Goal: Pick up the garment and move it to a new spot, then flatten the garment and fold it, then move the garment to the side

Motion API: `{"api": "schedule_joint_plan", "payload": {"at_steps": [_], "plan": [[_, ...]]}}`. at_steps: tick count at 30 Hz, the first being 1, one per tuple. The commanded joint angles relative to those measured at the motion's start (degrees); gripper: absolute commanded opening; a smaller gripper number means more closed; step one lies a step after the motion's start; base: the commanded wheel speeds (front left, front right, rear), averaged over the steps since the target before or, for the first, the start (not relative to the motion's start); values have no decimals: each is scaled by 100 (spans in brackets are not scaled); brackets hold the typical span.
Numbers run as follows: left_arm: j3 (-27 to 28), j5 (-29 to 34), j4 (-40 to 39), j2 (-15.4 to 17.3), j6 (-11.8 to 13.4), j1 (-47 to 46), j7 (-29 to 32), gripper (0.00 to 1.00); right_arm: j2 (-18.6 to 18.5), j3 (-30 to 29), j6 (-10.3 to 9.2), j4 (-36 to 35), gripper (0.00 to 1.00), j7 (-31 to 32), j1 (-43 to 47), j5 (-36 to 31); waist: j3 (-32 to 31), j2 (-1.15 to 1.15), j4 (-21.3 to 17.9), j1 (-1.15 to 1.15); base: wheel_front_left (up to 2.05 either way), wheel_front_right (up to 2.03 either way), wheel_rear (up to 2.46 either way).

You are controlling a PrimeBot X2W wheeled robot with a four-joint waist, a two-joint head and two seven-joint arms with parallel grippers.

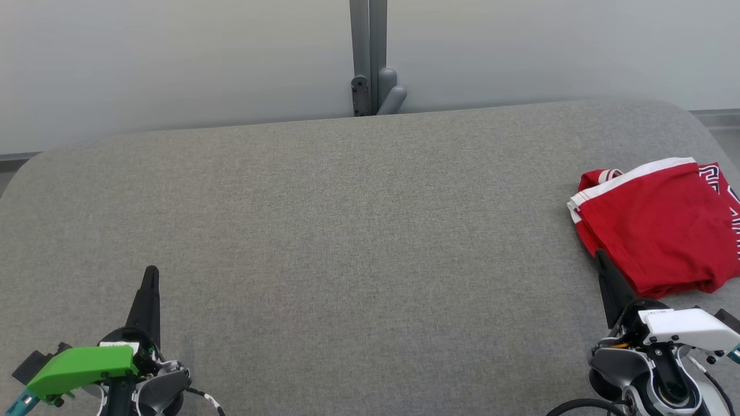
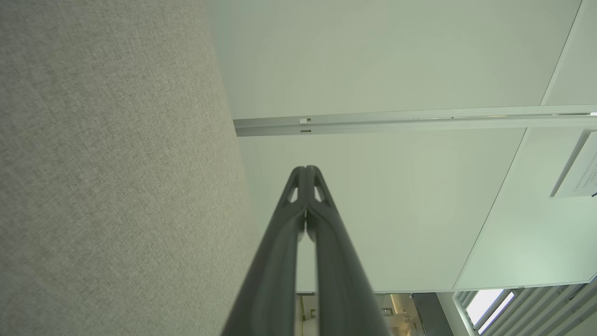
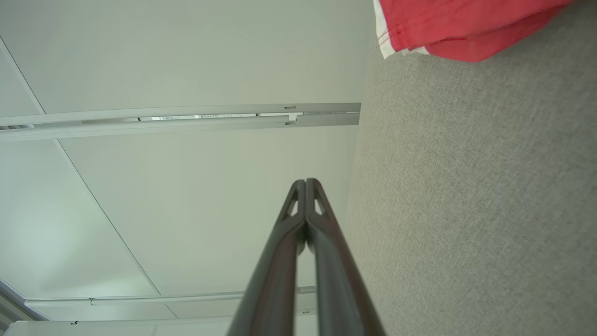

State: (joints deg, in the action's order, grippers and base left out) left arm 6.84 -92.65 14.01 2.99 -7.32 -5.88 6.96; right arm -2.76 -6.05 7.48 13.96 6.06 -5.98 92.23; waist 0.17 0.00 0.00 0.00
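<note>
The garment [image 1: 659, 225] is red with white trim and lies folded at the right edge of the grey fabric table [image 1: 347, 231]. A corner of the garment [image 3: 447, 28] also shows at the top of the right wrist view. My right gripper [image 1: 600, 254] is shut and empty, its tip just beside the garment's near left edge; in its own view the right gripper [image 3: 306, 181] has its fingers pressed together. At the lower left, my left gripper [image 1: 151, 270] is shut on nothing, far from the garment; its wrist view shows the left gripper [image 2: 306, 168] with tips touching.
A grey metal post [image 1: 368, 58] with a bracket stands behind the table's far edge, in front of a pale wall. The table's rounded corners lie at the far left and far right.
</note>
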Motion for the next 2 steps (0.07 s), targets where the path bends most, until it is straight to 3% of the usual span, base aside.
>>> {"api": "schedule_joint_plan", "payload": {"at_steps": [1, 2], "plan": [[12, 30, -4, 4, -31, -67, 3, 0, -23, 9, 2, -19, 0, 23, -26, 49, 0, 0, 0, 0, 0, 0, 0], [12, 31, -3, 3, -31, -67, 3, 0, -23, 9, 2, -19, 0, 23, -26, 49, 0, 0, 0, 0, 0, 0, 0]]}}
